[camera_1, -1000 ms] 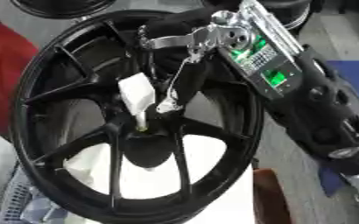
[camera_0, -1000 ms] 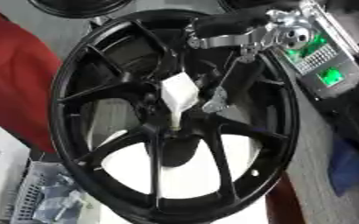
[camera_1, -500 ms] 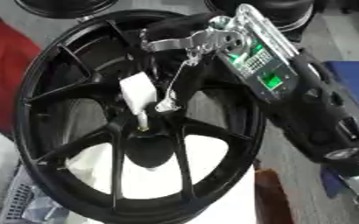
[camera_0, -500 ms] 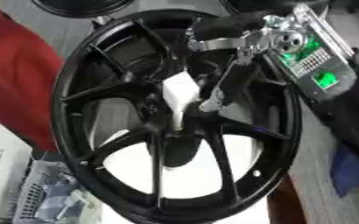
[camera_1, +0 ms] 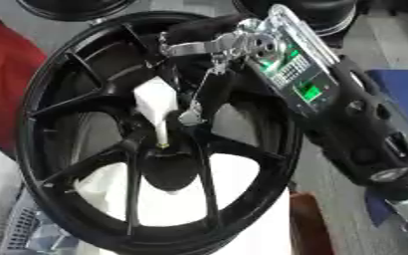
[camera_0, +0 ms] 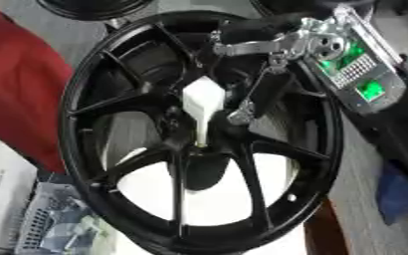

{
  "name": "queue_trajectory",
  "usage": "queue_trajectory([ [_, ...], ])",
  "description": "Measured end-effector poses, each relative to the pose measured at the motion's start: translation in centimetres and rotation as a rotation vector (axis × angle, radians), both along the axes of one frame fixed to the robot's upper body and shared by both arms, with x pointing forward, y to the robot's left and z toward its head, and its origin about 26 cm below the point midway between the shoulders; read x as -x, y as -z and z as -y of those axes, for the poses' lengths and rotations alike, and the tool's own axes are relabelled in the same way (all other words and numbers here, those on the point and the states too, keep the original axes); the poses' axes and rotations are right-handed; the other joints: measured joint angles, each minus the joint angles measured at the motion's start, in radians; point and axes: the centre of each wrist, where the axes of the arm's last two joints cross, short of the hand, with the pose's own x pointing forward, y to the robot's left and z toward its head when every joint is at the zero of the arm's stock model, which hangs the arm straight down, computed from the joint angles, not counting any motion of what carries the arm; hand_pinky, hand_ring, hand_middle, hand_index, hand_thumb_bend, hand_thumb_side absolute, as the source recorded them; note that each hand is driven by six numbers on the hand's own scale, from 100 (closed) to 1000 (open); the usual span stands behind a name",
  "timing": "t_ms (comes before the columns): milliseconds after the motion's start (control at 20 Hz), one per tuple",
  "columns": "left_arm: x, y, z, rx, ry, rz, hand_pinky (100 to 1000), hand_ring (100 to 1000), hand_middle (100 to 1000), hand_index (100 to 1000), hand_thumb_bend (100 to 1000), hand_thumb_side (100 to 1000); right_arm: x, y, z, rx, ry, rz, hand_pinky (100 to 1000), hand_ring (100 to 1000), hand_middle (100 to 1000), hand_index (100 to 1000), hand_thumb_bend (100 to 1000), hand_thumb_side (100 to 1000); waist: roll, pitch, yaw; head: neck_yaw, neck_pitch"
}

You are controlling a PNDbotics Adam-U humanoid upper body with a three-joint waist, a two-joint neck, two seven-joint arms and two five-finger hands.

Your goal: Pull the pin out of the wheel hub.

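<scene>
- Black alloy is filling most of my view: the wheel hub (camera_0: 199, 139) is lying flat, face up, its spokes running in to a dark centre.
- White and tapering, the pin (camera_0: 203, 107) is sitting at the middle of the wheel hub, its broad head up and its thin lower end going into the centre bore.
- My right hand (camera_1: 242, 50) is reaching in from the upper right, its silver links and a green-lit board showing on its back.
- My fingers (camera_0: 251, 97) are hanging down over the spokes just beside the pin; one dark finger with a silver tip is lying right next to the white head, and another (camera_0: 242, 32) is curling over the top of the rim.
- Whether my fingers are closing on the pin or only touching it, I cannot tell; the black parts are merging with the black spokes.
- My left hand is not showing in either eye.
- Red cloth (camera_0: 20, 94) is lying to the left of the wheel hub, and a pale mesh basket (camera_0: 55, 219) is sitting near the lower left corner.
- Blue material (camera_1: 399, 94) is showing at the right edge, behind my forearm.
</scene>
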Motion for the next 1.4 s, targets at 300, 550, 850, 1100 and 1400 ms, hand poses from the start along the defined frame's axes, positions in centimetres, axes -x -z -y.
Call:
queue_trajectory([
  [300,0.0,0.0,-0.1,0.000,-0.002,0.000,754,603,521,722,401,612,-0.1,0.2,0.0,-0.041,0.009,-0.052,797,637,358,521,213,100,0.000,0.000,0.005,-0.007,0.000],
  [550,0.0,0.0,-0.1,0.000,-0.002,-0.001,755,601,521,723,403,612,0.0,-0.7,0.0,-0.096,0.012,-0.087,798,625,344,504,228,100,0.000,-0.001,0.006,-0.009,0.000],
  [850,0.0,0.1,-0.1,0.000,-0.002,-0.004,756,601,522,723,404,611,0.8,-4.2,1.1,-0.207,0.008,-0.100,807,617,335,499,188,100,0.000,-0.015,0.007,-0.011,0.006],
  [1100,0.0,0.1,-0.1,-0.001,-0.003,-0.005,757,601,522,724,406,610,1.9,-7.6,3.1,-0.350,0.014,-0.101,814,611,331,499,145,100,-0.003,-0.025,0.007,-0.009,0.008],
  [1400,0.0,0.0,-0.3,-0.001,-0.011,-0.004,757,601,522,724,407,609,2.9,-11.2,7.4,-0.540,0.065,-0.083,820,608,332,503,113,100,-0.005,-0.035,-0.007,-0.004,0.008],
])
